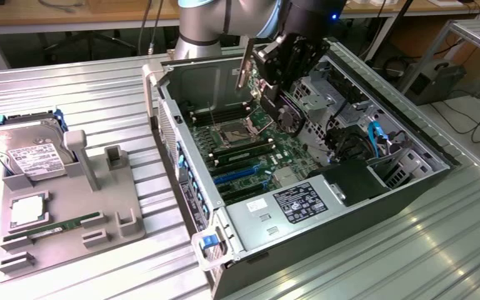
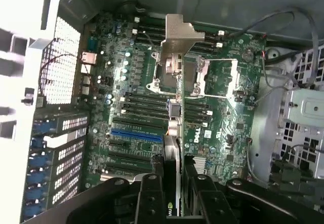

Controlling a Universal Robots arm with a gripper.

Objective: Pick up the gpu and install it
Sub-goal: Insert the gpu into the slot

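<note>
I have the gpu [image 1: 242,62] clamped in the jaws, hanging on edge above the open case [image 1: 307,244] and clear of everything inside it. The jaws are closed on the card's body. Its silver bracket [image 2: 179,37] sticks out ahead of them, over the motherboard [image 2: 223,97].

I judge the pick-up done and the install in hand: the card is over the case but not seated.

Seating it calls for the card's lower edge to line up along one of the expansion slots. The blue slot [image 2: 136,133] and the dark slots beside it lie to one side of the card's present line. The bracket also has to meet the rear openings of the case, and the card has to go down straight, without tilt.

From the wrist camera I see the card only edge-on, so its contact edge is hidden from me. The bracket covers part of the CPU socket [image 2: 202,77], and the jaws block the part of the motherboard nearest them. I can't tell which slot is meant, or how high the card sits above the motherboard.
</note>
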